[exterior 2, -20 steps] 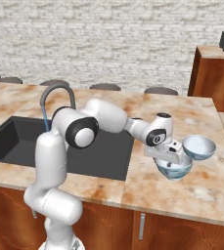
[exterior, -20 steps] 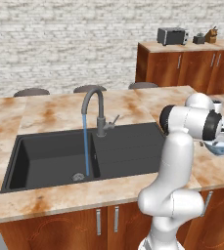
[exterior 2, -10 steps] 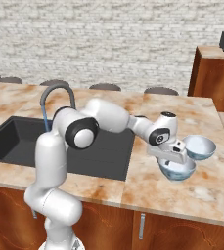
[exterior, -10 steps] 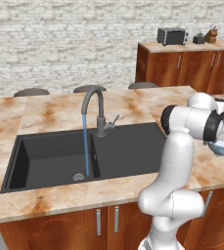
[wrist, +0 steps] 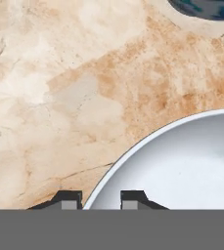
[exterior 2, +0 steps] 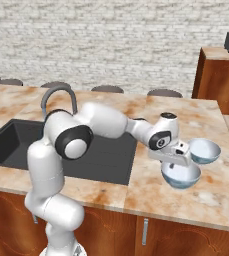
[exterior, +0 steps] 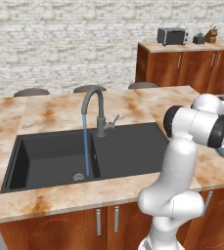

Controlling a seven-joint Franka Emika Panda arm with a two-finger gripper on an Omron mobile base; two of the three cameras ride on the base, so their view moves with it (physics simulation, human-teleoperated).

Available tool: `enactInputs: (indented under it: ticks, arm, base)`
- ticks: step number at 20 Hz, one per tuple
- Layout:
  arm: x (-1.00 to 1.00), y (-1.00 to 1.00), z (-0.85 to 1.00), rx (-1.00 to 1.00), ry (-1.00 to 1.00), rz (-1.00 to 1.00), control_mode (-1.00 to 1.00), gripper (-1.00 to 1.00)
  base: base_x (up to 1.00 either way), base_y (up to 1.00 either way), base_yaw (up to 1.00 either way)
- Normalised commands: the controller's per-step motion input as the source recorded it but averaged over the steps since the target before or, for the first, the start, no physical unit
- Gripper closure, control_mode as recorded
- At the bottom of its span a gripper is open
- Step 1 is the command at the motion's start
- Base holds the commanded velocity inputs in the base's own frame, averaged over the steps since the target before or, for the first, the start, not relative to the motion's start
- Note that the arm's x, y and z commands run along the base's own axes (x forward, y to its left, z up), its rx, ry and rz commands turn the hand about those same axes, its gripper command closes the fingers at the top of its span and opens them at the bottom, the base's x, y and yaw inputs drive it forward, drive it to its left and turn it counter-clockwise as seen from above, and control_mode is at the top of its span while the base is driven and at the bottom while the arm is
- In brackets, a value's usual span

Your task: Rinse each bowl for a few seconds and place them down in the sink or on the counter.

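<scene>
Gripper (wrist: 101,197) is open at the near bowl's (wrist: 182,166) rim, one fingertip each side.

gripper (wrist: 101,197) now open at near bowl's (exterior 2: 182,175) rim, bowl resting on counter (exterior 2: 216,195)

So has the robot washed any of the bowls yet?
Not yet, by the looks of it. The water is on: a blue stream runs from the faucet into the sink. Both bowls sit over on the counter, far from the stream. The gripper has its fingers open at the rim of the nearer bowl. The other bowl waits behind it. Both rinses are left.
</scene>
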Motion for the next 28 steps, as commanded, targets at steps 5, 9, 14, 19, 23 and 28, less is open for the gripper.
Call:
enactInputs:
  ticks: [5,9,14,19,23,28]
  arm:
    - [-0.2,0.21,0.36,-0.1,-0.04,0.11,-1.0,1.0]
    - [-0.17,0.27,0.36,-0.09,0.0,0.13,-1.0,1.0]
    - [-0.13,0.25,0.34,-0.08,0.0,0.15,-1.0,1.0]
    - [-0.11,0.25,0.31,-0.07,0.0,0.15,-1.0,1.0]
    - [-0.07,0.31,0.24,-0.05,0.03,0.17,-1.0,1.0]
    - [-0.05,0.31,0.27,-0.04,0.03,0.17,-1.0,1.0]
  base:
    - [0.0,0.0,0.0]
    - [0.0,0.0,0.0]
    - [0.0,0.0,0.0]
    - [0.0,0.0,0.0]
    - [0.0,0.0,0.0]
    - [0.0,0.0,0.0]
